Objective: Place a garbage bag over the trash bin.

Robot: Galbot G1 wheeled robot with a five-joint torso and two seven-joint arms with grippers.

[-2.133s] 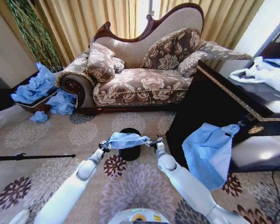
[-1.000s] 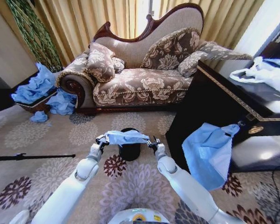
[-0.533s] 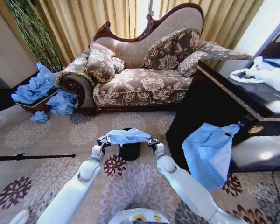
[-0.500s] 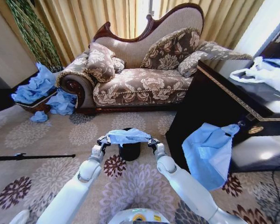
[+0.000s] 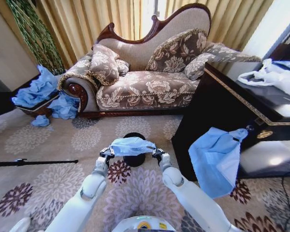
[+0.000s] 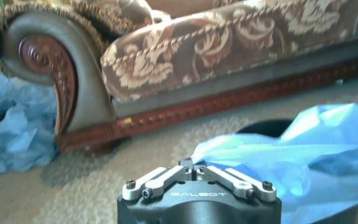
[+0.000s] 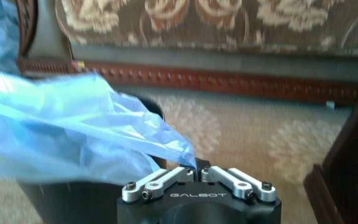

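we have the garbage bag (image 5: 132, 145) stretched between our two grippers, hanging in the air just above the trash bin (image 5: 135, 159), which stands on the patterned carpet (image 5: 48, 183) in front of the sofa (image 5: 145, 82). the bag is bunched into a loose band and covers part of the bin's mouth from the head view; the dark rim shows behind it. our left gripper (image 5: 106, 152) is pinched closed on the bag's left edge, and the left wrist view shows the fingers (image 6: 166, 175) together with blue film spilling past them. our right gripper (image 5: 157, 152) is clamped on the opposite edge in the same way. by our reckoning the pickup and the carry are done, and the bag sits roughly centred over the bin. what is left is the real work: the bag's mouth does not look opened, nothing is drawn around the rim, and no part hangs inside the bin.
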